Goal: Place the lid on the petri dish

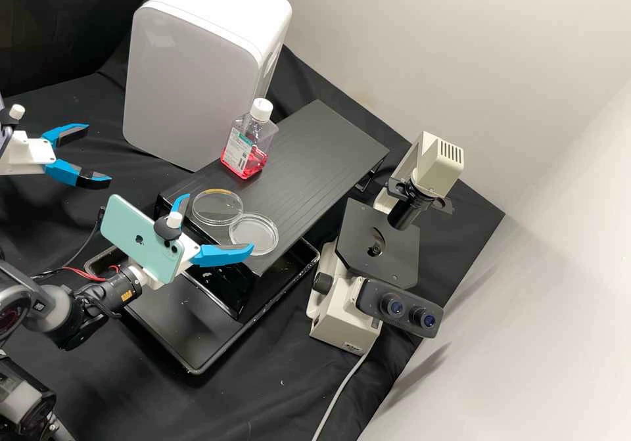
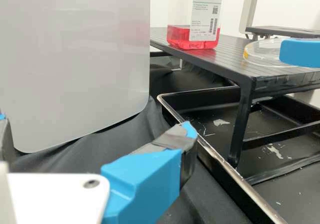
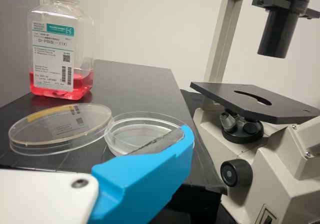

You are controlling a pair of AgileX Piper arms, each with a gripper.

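L gripper (image 1: 77,155) hangs w/ fingers apart near the white box (image 1: 197,66), R gripper (image 1: 217,225) also spread & empty at the black shelf (image 1: 328,145) edge, just by the labelled petri half (image 1: 217,206) & plain petri half (image 1: 254,232), which lie touching side by side on top.

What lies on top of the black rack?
A flask of red liquid and two clear round pieces side by side: a labelled piece and a plain piece. The right gripper hides the plain piece's near edge.

You see a white box (image 1: 197,66) upper left, a red-liquid bottle (image 1: 246,140) on the black shelf (image 1: 328,152) at centre, and a microscope (image 1: 384,257) lower right.
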